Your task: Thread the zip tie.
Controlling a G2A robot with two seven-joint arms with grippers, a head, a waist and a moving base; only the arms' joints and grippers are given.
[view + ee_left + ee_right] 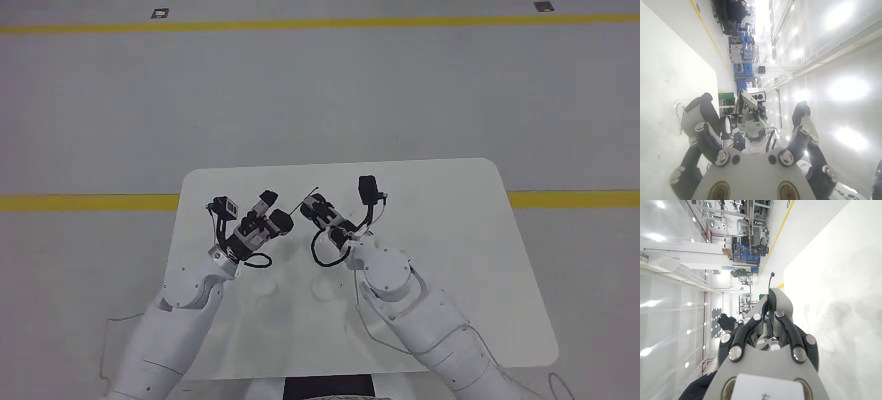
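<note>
Thin black plastic zip tie [770, 280]: pinched between the closed fingers of the right gripper [770, 292], head jutting past the tips; left gripper [753, 100], at its 9 o'clock over the rounded white table [460, 200], gapes wide, empty.

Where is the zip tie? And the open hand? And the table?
zip tie [773, 274]: right wrist view, on its thick end.
left hand [754, 100]: left wrist view, midway between its fingertips.
table [838, 266]: right wrist view, bare top.

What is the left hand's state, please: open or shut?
Open: the left hand is spread wide, with a clear gap across it.
</note>
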